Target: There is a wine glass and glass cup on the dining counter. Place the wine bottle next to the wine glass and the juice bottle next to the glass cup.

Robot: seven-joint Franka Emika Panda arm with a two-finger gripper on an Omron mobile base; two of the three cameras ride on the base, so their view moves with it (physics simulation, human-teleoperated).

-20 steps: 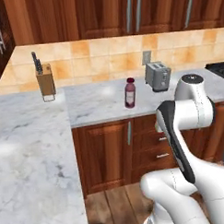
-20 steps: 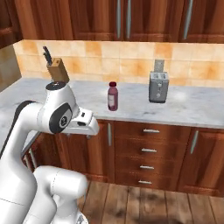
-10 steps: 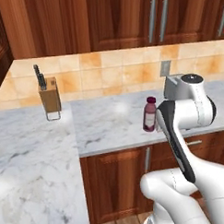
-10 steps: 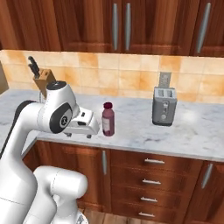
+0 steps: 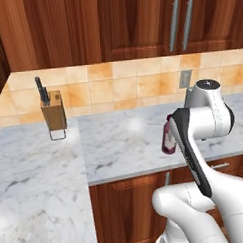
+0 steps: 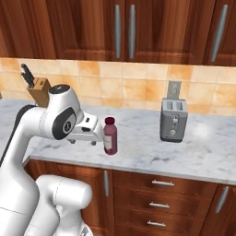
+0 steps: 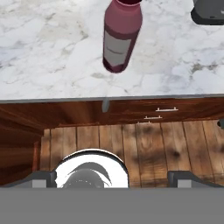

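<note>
The juice bottle [image 6: 109,135] stood upright and capped near the centre of the right base view, on a marble worktop [image 6: 193,152] near its front edge, its contents not visible. The gripper [image 6: 94,136] hung just left of it, apart; its fingers were spread wide open. A knife block [image 5: 54,110] held dark-handled knives at upper left of the left base view; a toaster [image 6: 173,119] stood right of the bottle.

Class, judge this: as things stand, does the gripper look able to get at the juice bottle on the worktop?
Probably yes. The juice bottle stands upright near the worktop's front edge, nothing beside it, and the gripper hangs just to its side, apart, with the toaster well off.
</note>
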